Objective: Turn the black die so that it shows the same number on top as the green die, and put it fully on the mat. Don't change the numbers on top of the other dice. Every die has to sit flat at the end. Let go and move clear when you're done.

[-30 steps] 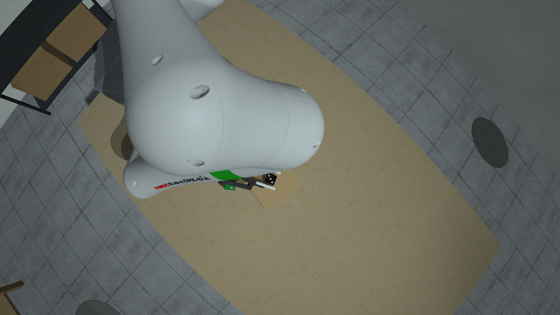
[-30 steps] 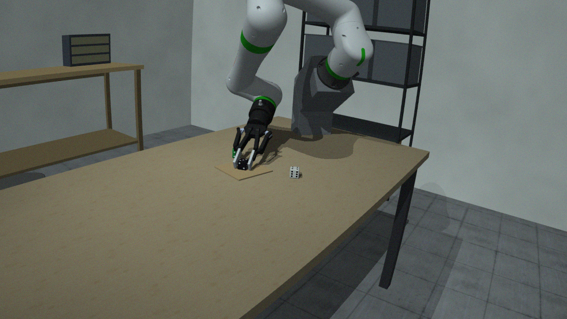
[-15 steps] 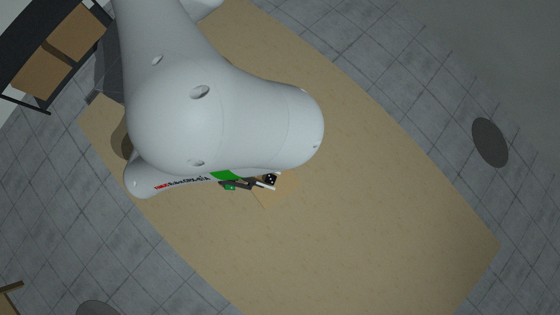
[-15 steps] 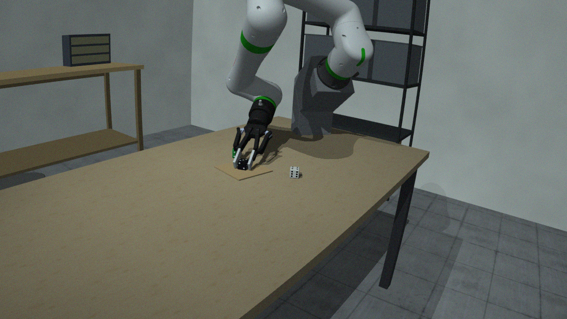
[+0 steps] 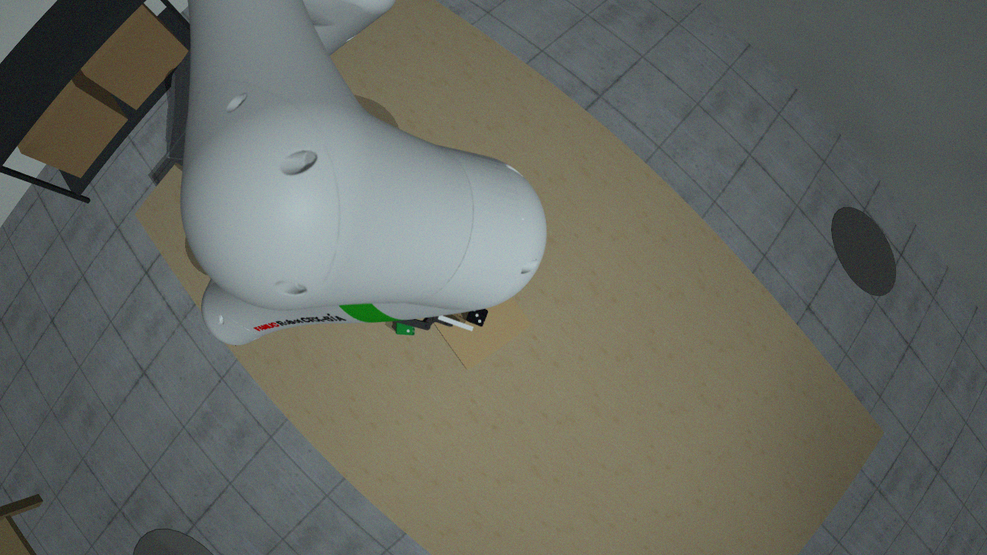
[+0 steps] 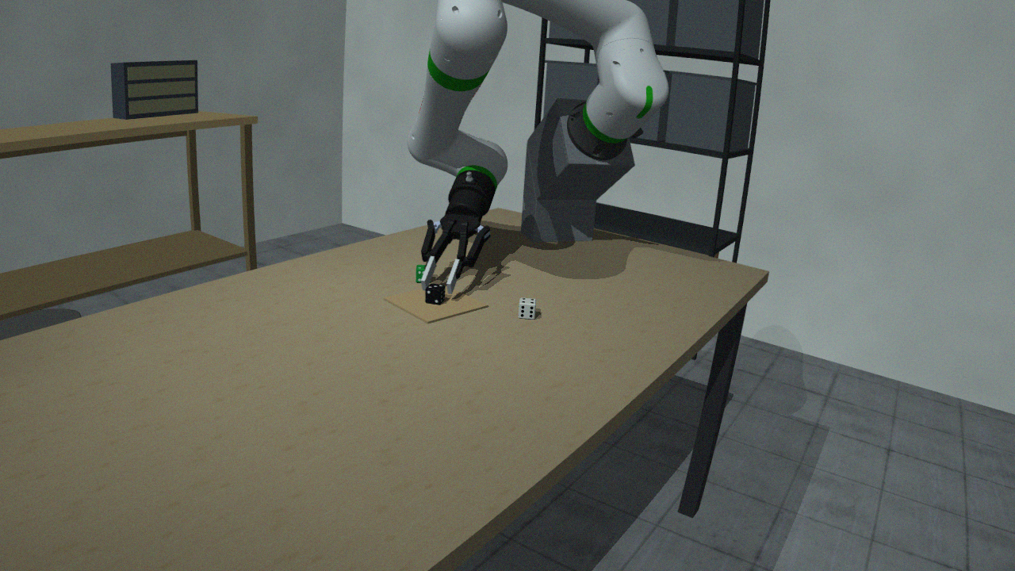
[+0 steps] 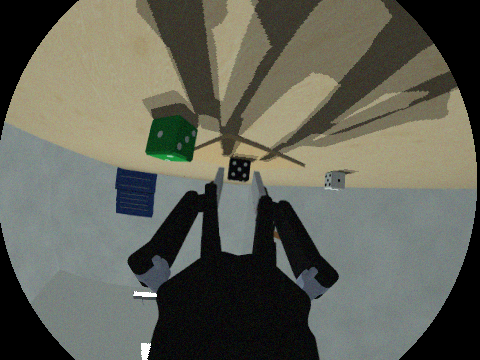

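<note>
The black die (image 6: 434, 292) (image 5: 476, 317) (image 7: 239, 168) sits flat on the thin brown mat (image 6: 426, 311) (image 5: 483, 344), inside its edges. From above it seems to show two pips. My gripper (image 6: 441, 283) (image 7: 238, 177) is partly open and empty. Its fingertips hang just above and behind the black die, tilted toward it and not touching it. The green die (image 6: 419, 270) (image 5: 408, 330) (image 7: 171, 138) lies on the table just off the mat, behind the gripper. Its top number is too small to read. The big white arm hides most of the gripper in the overhead view.
A white die (image 6: 526, 308) (image 7: 335, 179) lies on the table right of the mat. The robot base (image 6: 568, 184) and a dark shelf rack stand at the table's far end. A side table with a small drawer box (image 6: 154, 88) stands at the left wall.
</note>
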`<state>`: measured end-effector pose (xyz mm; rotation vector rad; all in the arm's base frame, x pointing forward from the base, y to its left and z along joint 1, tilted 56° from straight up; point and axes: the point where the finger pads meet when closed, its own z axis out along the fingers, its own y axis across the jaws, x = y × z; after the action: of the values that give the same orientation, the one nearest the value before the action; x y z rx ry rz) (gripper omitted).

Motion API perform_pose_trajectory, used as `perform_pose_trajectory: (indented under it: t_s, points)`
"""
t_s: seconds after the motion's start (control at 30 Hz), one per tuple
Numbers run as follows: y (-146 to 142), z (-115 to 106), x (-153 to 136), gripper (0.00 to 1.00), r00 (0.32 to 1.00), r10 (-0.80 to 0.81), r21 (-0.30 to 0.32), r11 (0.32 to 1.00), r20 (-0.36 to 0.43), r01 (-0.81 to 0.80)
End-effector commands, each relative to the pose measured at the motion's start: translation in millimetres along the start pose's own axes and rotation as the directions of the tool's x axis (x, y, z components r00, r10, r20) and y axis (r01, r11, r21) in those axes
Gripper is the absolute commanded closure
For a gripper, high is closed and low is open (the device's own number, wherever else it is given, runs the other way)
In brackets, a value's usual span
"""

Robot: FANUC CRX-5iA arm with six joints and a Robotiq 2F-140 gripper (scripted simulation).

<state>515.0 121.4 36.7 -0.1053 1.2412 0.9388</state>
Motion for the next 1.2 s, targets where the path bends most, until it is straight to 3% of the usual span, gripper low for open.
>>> perform_pose_trajectory:
  t_s: [0.0, 0.47, 1.17]
  points:
    - [-0.2, -15.1, 0.0, 0.72, 1.000, -0.001, 0.000, 1.000, -0.001, 0.001]
    - [-0.2, -26.2, -1.9, 0.72, 1.000, -0.001, 0.000, 1.000, -0.001, 0.001]
    - [-0.1, -53.4, -53.0, 0.72, 1.000, -0.001, 0.000, 1.000, -0.001, 0.001]
